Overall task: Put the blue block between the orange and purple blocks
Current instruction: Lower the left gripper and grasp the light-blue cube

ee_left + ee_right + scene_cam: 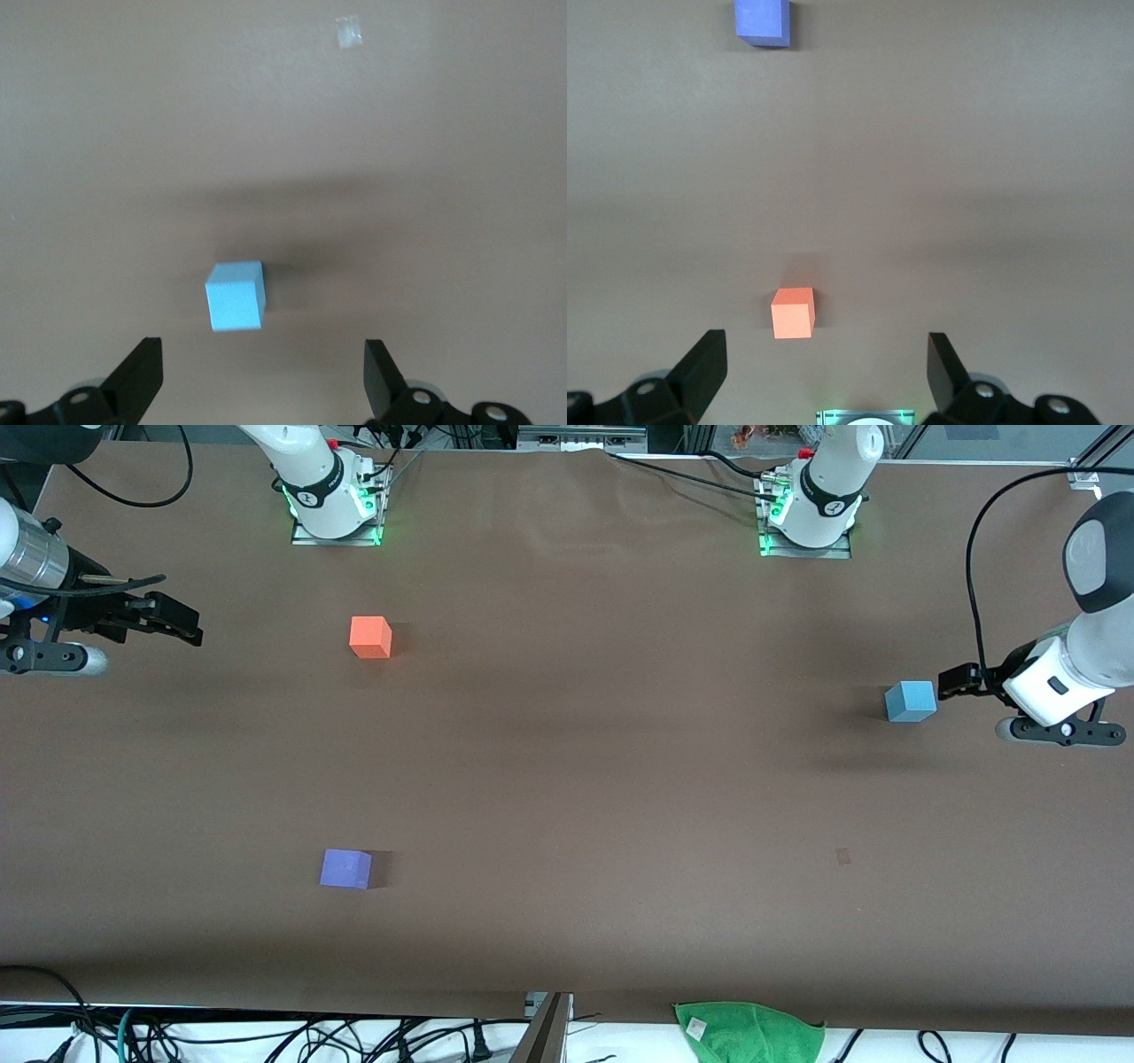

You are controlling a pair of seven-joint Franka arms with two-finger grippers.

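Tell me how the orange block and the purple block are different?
The orange block is bright orange; the purple block is violet-purple. The orange block sits farther from the front camera, close to the right arm's base; the purple block sits nearer the front camera. Both look like same-sized cubes, flat on the table, with nothing touching them.

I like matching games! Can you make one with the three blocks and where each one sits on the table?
Things:
1. blue block
2. orange block
3. purple block

Places:
A. nearest the front camera
B. close to the right arm's base
C. just off the open left gripper

Pairs: 1-C, 2-B, 3-A
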